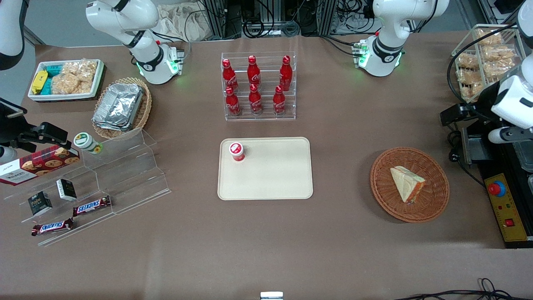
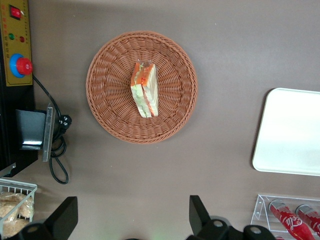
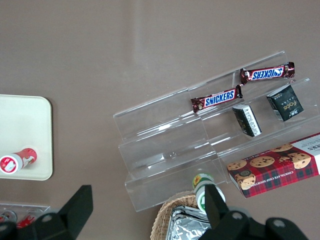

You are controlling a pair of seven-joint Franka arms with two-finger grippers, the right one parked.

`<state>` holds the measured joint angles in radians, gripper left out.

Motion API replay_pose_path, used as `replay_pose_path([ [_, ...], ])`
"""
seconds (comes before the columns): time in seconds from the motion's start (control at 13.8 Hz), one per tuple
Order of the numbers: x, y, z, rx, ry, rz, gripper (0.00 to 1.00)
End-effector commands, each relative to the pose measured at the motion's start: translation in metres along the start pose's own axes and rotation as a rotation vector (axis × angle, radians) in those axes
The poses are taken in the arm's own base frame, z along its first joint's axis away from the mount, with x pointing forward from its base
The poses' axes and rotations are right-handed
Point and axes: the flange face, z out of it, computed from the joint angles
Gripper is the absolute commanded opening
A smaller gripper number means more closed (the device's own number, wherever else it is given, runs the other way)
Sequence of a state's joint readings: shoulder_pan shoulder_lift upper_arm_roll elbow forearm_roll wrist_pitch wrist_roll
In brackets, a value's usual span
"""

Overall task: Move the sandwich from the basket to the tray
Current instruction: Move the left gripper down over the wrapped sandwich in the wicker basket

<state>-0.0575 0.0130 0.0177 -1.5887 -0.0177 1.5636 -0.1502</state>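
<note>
The sandwich, a pale wedge with orange-red filling along its cut edge, lies in the round reddish-brown basket. The cream tray sits mid-table, beside the basket toward the parked arm's end. My gripper hangs high above the table, farther from the front camera than the basket and toward the working arm's end. Its fingers stand wide open with only bare table between them.
A small red-capped bottle stands on the tray's corner. A clear rack of red cola bottles is farther back. A yellow emergency-stop box, a metal bracket with cable and a wire rack of snacks flank the basket.
</note>
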Motion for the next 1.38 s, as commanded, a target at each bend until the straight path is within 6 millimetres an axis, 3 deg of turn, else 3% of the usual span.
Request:
replay_pose_path([
  [0.0, -0.006, 0.001, -0.013, -0.008, 0.025, -0.019, 1.00],
  [0.15, -0.003, -0.010, -0.012, -0.012, 0.019, -0.018, 1.00],
  [0.29, 0.007, -0.021, 0.004, -0.006, 0.000, -0.055, 1.00],
  [0.44, 0.034, -0.039, 0.049, -0.023, -0.057, -0.100, 1.00],
  [0.58, 0.053, -0.062, 0.107, -0.062, -0.054, -0.137, 1.00],
  [0.73, 0.060, -0.062, 0.174, -0.070, -0.038, -0.116, 1.00],
  [0.87, 0.068, -0.065, 0.224, -0.065, -0.055, -0.116, 1.00],
  [1.09, 0.069, -0.064, 0.286, -0.081, -0.050, -0.132, 1.00],
  [1.31, 0.067, -0.061, 0.328, -0.093, -0.028, -0.136, 1.00],
])
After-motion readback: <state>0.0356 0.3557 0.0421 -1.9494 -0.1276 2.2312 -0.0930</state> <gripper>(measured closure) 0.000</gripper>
